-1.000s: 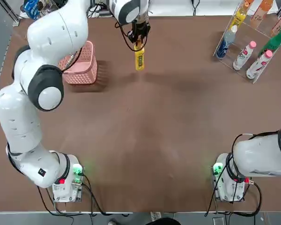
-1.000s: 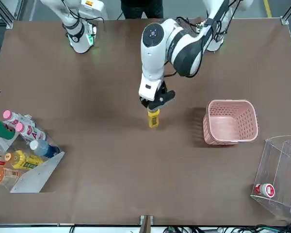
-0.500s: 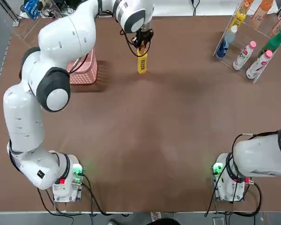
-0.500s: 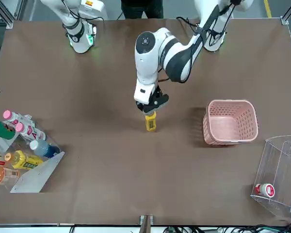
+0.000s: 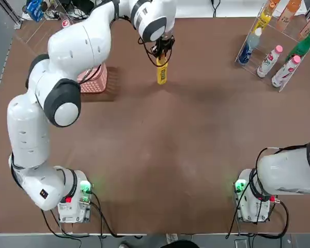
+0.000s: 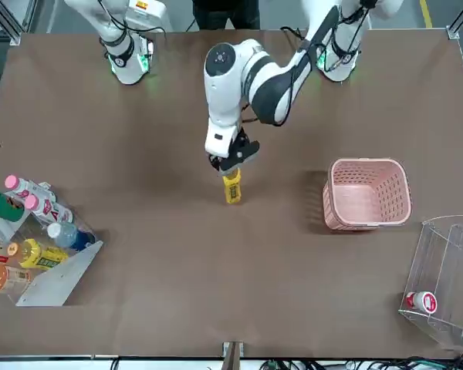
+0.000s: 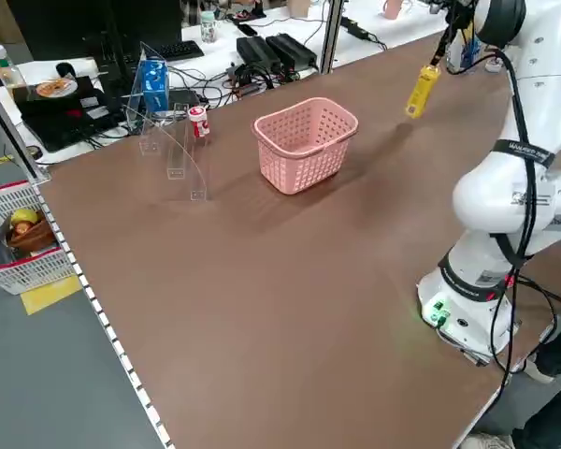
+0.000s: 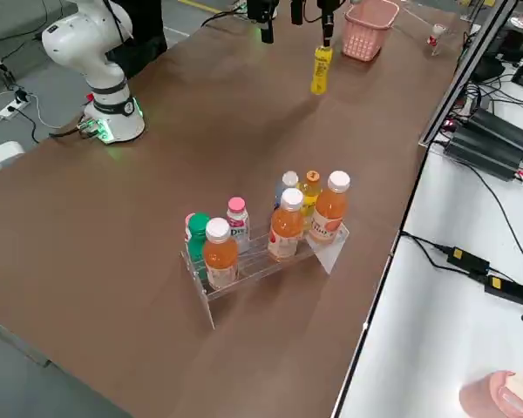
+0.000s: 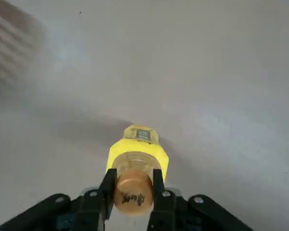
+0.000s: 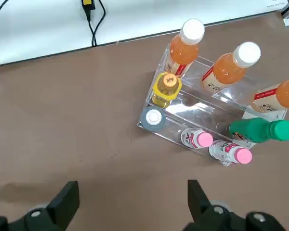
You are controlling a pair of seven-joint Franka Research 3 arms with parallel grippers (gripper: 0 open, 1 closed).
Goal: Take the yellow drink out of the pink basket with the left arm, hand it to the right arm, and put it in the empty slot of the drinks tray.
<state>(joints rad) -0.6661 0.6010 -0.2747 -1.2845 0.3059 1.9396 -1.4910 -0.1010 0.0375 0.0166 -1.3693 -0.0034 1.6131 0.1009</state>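
- Over the far middle of the brown table, your left arm's small dark gripper (image 5: 161,53) carries the yellow drink (image 5: 161,72), a slim all-yellow plastic bottle; since a second ago it has travelled away from the pink basket (image 6: 367,194) toward the side where the drinks tray (image 5: 277,47) stands.
- In the front view the bottle (image 6: 232,187) and gripper (image 6: 229,160) now sit further from the small square pale-pink lattice-walled basket than before, and well apart from it.
- Your left gripper's black fingers (image 9: 104,190) are clamped on the bottle's neck just under its darker, rounded cap (image 9: 132,189); the yellow body (image 9: 137,156) hangs below them, clear of the tabletop, its shadow falling on the matte surface.
- From the left side view the bottle (image 7: 421,91) hangs slightly tilted rather than plumb.
- Your right arm (image 5: 289,173) stays parked near its base at your near right, a glossy white arm of thick rounded segments; its gripper's dark fingers (image 10: 65,202) stand wide apart, holding nothing.
- The clear acrylic slanted rack (image 10: 197,127) holds orange, pink-capped, green and blue-grey-capped bottles, plus a yellow bottle with an orange top (image 10: 164,89).
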